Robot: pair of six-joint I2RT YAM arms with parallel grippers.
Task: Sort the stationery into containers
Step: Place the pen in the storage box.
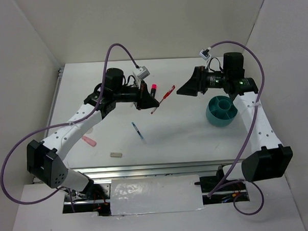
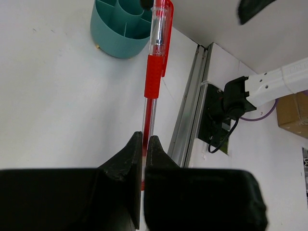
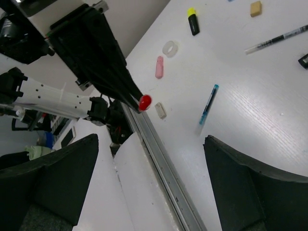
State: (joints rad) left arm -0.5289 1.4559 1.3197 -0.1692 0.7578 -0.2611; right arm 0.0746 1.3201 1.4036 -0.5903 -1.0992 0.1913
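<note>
My left gripper (image 1: pixel 153 102) (image 2: pixel 145 142) is shut on a red pen (image 1: pixel 166 96) (image 2: pixel 153 72), holding it by the clear tail end above the table. The pen's capped end points toward my right gripper. My right gripper (image 1: pixel 186 88) (image 3: pixel 150 139) stands wide open, facing the left gripper, with nothing between its fingers. In its view the red pen's end (image 3: pixel 145 101) shows head-on. A blue-clear pen (image 1: pixel 138 131) (image 3: pixel 209 103) lies on the table in front of the arms.
Loose on the table: a pink eraser (image 1: pixel 88 141) (image 3: pixel 159 67), a grey eraser (image 1: pixel 115 154) (image 3: pixel 160 110), a pink-capped highlighter (image 1: pixel 154 88), a white tape ring (image 3: pixel 170 48), a yellow-capped highlighter (image 3: pixel 193 21), a tan eraser (image 3: pixel 256 8) and a thin clear pen (image 3: pixel 281 38). A metal rail (image 3: pixel 159 149) runs along the near edge.
</note>
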